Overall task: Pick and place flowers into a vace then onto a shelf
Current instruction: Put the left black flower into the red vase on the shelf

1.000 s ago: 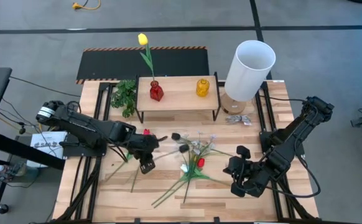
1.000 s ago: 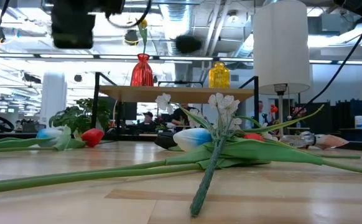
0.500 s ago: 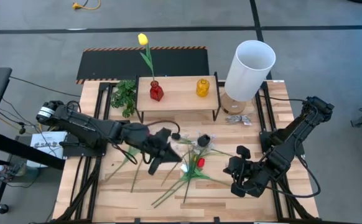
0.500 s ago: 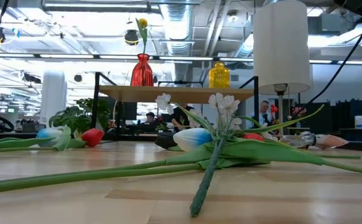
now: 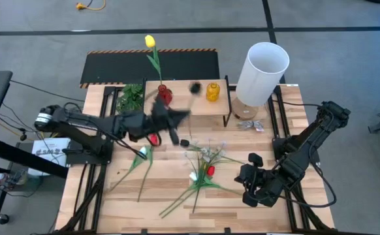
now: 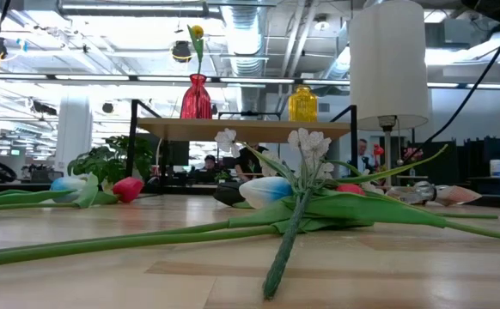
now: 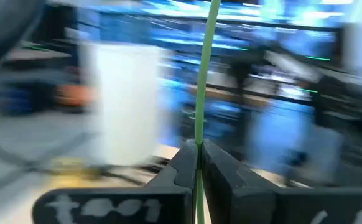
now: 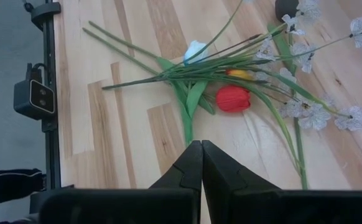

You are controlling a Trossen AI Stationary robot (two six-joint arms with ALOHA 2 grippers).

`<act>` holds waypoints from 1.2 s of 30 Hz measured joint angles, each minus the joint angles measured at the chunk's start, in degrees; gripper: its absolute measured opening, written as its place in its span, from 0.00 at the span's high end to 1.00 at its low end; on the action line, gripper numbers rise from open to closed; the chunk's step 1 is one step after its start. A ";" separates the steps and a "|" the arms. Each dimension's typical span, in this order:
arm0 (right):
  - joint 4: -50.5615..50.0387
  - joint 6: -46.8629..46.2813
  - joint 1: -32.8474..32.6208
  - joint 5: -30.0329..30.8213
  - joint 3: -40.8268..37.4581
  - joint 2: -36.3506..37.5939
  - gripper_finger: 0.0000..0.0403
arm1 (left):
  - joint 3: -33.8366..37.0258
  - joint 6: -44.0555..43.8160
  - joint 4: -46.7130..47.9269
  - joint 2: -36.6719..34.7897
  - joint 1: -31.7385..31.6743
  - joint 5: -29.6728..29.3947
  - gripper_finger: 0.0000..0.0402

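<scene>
Flowers (image 5: pixel 206 171) mostly heaped mid-table on the slatted wooden table (image 5: pixel 268 212), one yellow tulip (image 5: pixel 150 42) standing in the red vase (image 5: pixel 164 95) on the shelf (image 5: pixel 187 106). Left gripper (image 7: pixel 198 155) clamped on a green stem (image 7: pixel 204 68), raised near the shelf's front edge, black tulip head (image 5: pixel 194 87) blurred above the board; probably swinging toward the red vase. Right gripper (image 8: pixel 200 155) pressed shut on nothing, parked low beside the pile, likely waiting its turn. Elsewhere: white lampshade (image 5: pixel 262 70) at the shelf's right end, leafy sprig (image 5: pixel 132 99) at its left, grey floor around, bright open office beyond.
</scene>
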State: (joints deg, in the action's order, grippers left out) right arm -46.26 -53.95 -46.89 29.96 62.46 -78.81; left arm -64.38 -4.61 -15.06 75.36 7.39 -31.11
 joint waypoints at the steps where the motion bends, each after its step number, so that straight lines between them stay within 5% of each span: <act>1: 0.02 -0.03 0.00 0.00 -0.01 0.00 1.00 | 0.00 0.94 0.66 -1.07 -0.52 -4.61 1.00; 5: 0.20 -0.05 0.00 0.00 0.00 0.00 1.00 | 0.00 5.19 1.48 -5.73 -2.74 -19.57 1.00; 9: 0.17 -0.03 0.02 0.02 0.00 0.00 1.00 | 0.00 7.35 1.85 -9.80 -6.42 -24.96 1.00; 24: 0.26 -2.39 0.04 0.14 0.00 0.00 1.00 | 0.09 5.72 3.85 -8.60 -18.62 -30.28 1.00; 36: 0.17 -3.04 0.04 0.32 0.00 0.00 1.00 | 2.32 1.16 3.72 -7.11 -22.92 -27.74 1.00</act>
State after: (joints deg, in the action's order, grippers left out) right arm -46.09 -56.99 -46.85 30.28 62.46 -78.81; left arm -62.06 -3.45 -11.34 68.25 -15.53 -58.85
